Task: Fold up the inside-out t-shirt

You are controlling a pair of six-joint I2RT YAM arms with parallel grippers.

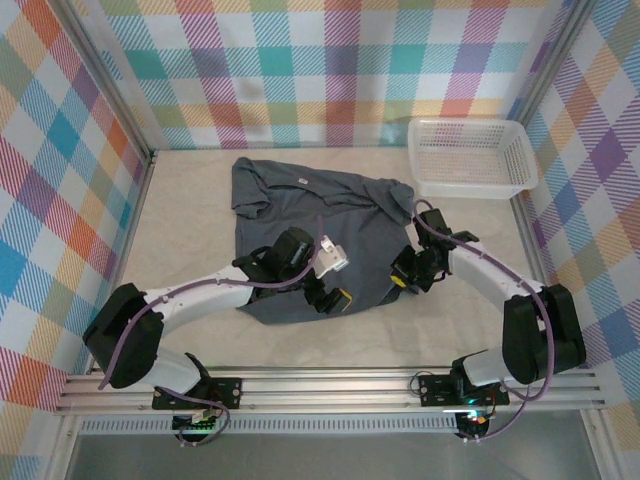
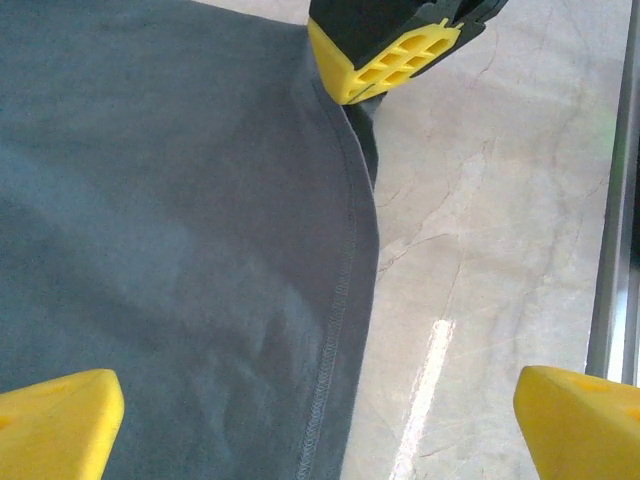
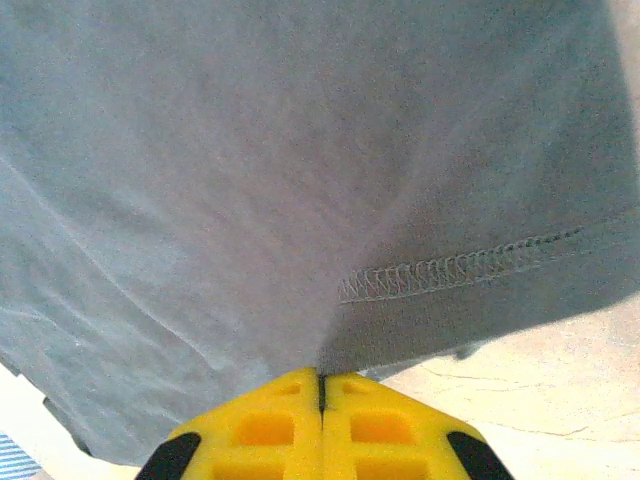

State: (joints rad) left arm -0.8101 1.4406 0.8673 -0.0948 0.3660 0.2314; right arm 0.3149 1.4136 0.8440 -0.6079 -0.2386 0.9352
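The inside-out t-shirt (image 1: 310, 215) is dark slate-grey and lies spread on the table's middle, neck to the far side, with a small pale tag (image 1: 302, 181) near the collar. My right gripper (image 1: 400, 283) is at the shirt's near right corner. In the right wrist view its yellow jaws (image 3: 320, 385) are shut on a pinch of the t-shirt (image 3: 280, 150) just below the stitched hem. My left gripper (image 1: 333, 298) hangs open over the near hem. Its fingertips stand wide apart above the t-shirt (image 2: 180, 220) and the bare table, holding nothing (image 2: 320, 430).
A white mesh basket (image 1: 470, 160) stands at the far right corner, close to the shirt's right sleeve. Plaid walls close in the table on three sides. A metal rail (image 1: 330, 385) runs along the near edge. Bare tabletop (image 1: 190, 230) lies left of the shirt.
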